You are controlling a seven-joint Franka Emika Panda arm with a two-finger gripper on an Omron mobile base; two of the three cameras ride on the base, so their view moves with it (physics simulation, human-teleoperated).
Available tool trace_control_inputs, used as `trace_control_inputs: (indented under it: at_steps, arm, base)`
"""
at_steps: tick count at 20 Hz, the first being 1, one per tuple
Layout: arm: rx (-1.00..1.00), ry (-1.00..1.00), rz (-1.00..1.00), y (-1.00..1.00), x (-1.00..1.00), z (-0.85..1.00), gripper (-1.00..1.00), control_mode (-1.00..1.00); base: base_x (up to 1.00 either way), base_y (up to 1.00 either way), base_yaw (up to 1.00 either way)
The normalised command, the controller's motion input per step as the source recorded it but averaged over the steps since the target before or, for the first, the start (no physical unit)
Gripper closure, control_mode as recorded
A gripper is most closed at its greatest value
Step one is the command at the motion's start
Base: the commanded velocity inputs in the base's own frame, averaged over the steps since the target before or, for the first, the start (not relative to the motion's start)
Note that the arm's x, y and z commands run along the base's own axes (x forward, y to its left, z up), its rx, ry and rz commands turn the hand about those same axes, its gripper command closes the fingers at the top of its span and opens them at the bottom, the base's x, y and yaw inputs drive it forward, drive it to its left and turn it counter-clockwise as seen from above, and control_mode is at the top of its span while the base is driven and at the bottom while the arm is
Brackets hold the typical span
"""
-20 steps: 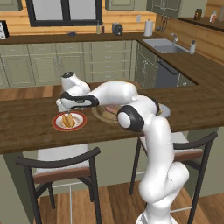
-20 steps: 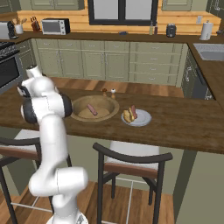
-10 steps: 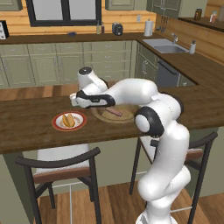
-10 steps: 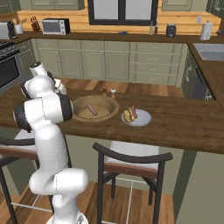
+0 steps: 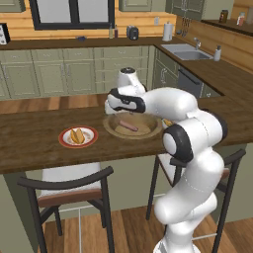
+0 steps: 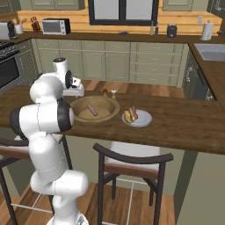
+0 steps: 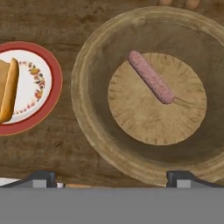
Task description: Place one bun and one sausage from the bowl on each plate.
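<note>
Entry: white arm, swung from the red-rimmed cream plate [image 7: 41, 65] at 9 o'clock, is being held over the wide tan wooden bowl [image 7: 87, 109]; fingers [image 7: 41, 178] spread, empty. Pink sausage [image 7: 151, 82] is lying inside; sausage fetch judged next.

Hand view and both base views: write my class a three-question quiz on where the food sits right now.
1. Multiple choice: what lies in the wide tan wooden bowl?
A. one pink sausage
B. two buns
C. a fork
2. True or false: the pale grey round plate is bare.
3. Fill in: the red-rimmed round plate holds a golden bun but has no ____ yet.

Key: 1 A. 2 false, it carries a bun and a sausage. 3 sausage.
</note>
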Motion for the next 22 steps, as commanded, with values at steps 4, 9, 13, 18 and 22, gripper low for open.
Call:
trace_control_inputs:
  at_steps: [4, 9, 13, 18, 22]
  arm:
    - [-0.01, 0.0, 0.06, -0.67, 0.0, -0.17, -1.0, -1.0]
    - [-0.01, 0.0, 0.06, -0.25, 0.29, -0.34, -1.0, -1.0]
    - [-0.01, 0.0, 0.0, -0.16, 0.54, -0.34, -1.0, -1.0]
    - [-0.03, 0.06, 0.08, -0.21, 0.61, -0.5, -1.0, -1.0]
    - [-0.01, 0.06, 0.09, -0.06, 0.37, -0.34, -1.0, -1.0]
  base:
    - [0.0, 0.0, 0.0]
    - [0.0, 0.0, 0.0]
    - [0.0, 0.0, 0.0]
    - [0.0, 0.0, 0.0]
    - [0.0, 0.0, 0.0]
